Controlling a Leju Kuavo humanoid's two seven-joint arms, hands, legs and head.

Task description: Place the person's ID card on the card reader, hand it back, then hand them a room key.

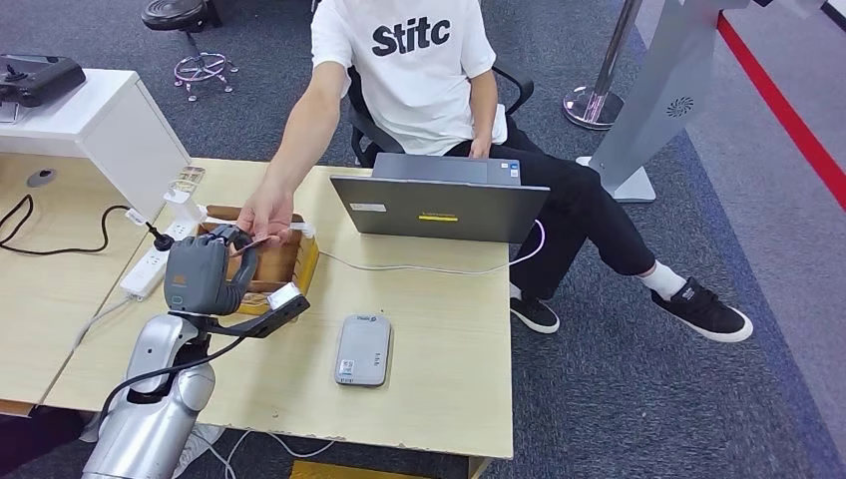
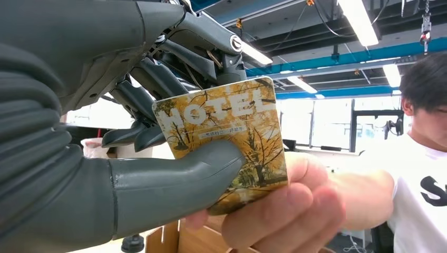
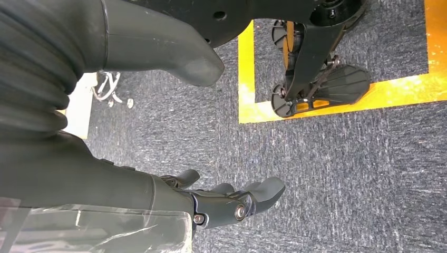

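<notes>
My left hand [image 1: 205,274] is raised over the wooden tray [image 1: 295,261] and pinches a room key card [image 2: 226,137], yellow with autumn trees and the word HOTEL, between thumb [image 2: 174,182] and fingers. The seated person's hand [image 1: 264,215] reaches in and grips the same card's far end; in the left wrist view that person's hand [image 2: 284,211] wraps the card's lower edge. The grey card reader [image 1: 363,349] lies flat on the table in front of the laptop, with nothing on it. My right hand [image 3: 221,203] hangs beside the body above the carpet, fingers apart, holding nothing.
An open grey laptop [image 1: 439,205] stands on the wooden table [image 1: 439,379] facing the person. A white power strip [image 1: 158,257] with a black cable lies left of the tray. A white box [image 1: 100,130] carries a black controller at far left.
</notes>
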